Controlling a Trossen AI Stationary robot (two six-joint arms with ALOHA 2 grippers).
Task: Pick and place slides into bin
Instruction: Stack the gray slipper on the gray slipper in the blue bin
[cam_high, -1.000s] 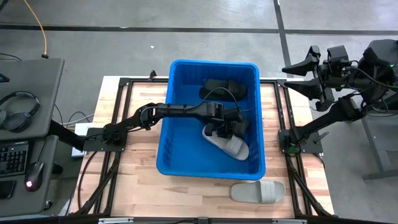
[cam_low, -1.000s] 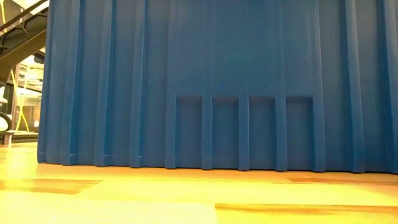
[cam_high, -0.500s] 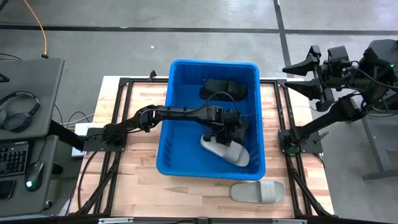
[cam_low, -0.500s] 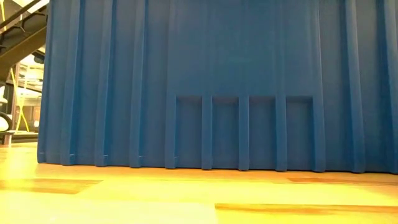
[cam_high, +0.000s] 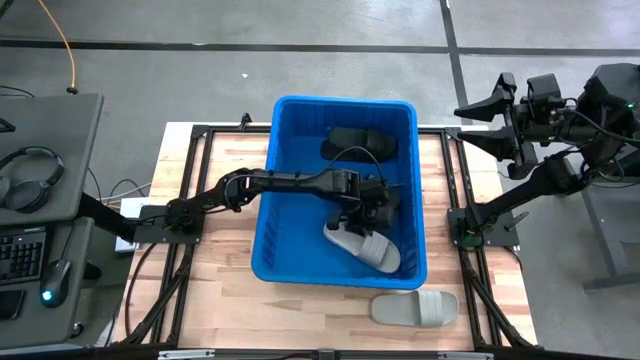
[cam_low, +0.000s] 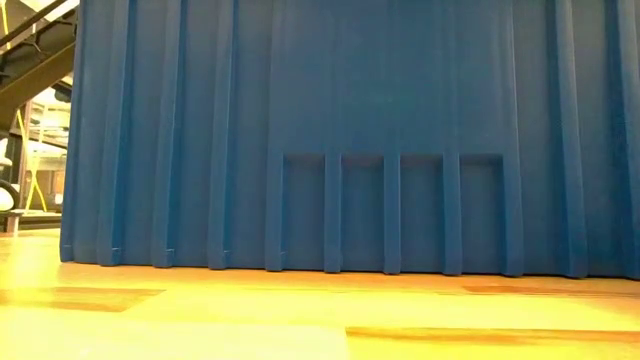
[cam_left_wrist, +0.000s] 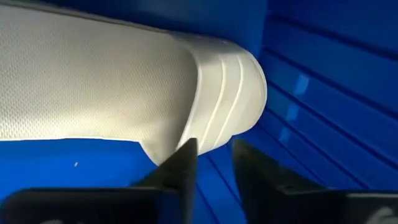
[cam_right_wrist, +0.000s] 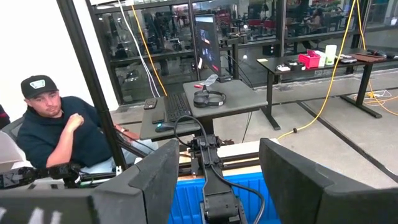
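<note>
- Left tool (cam_high: 372, 203) inside the bin (cam_high: 290, 262), fingers (cam_left_wrist: 180, 165) parted a little, just over the grey slide (cam_high: 362, 243); nothing gripped.
- Grey slide lies on bin floor; black slide (cam_high: 358, 142) at far end.
- Second grey slide (cam_high: 415, 307) on bench (cam_high: 220, 290), outside bin.
- Right tool (cam_right_wrist: 214, 180) raised off bench, fingers spread, empty.

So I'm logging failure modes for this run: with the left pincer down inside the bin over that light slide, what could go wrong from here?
1. The left pincer sits just off the grey slide; its fingers could catch the strap edge and drag it back up.
2. The arm reaches over the bin wall, so it might clip the rim on the way out.
3. The second grey slide lies close against the bin, a tight pick.
</note>
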